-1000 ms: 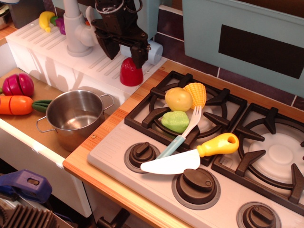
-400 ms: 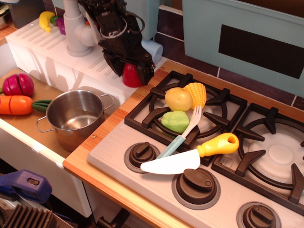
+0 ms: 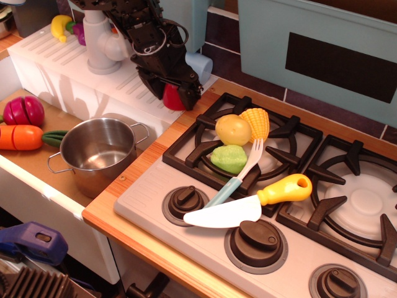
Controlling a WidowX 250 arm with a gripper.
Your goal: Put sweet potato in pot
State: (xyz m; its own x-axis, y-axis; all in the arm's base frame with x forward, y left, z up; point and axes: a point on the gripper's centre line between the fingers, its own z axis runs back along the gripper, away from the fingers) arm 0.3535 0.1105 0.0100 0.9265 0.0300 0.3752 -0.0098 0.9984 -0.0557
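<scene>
text: none legible | labels: none | numbers: none (stove knobs [image 3: 187,200] show no markings)

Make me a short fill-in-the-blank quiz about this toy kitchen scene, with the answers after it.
1. The hand is closed around the red ____.
2. The steel pot holds ____ toy foods.
3. The orange carrot lies to the ____ of the pot in the picture.
4. The white knife has a ____ handle.

Missing words: sweet potato; no; left; yellow
</scene>
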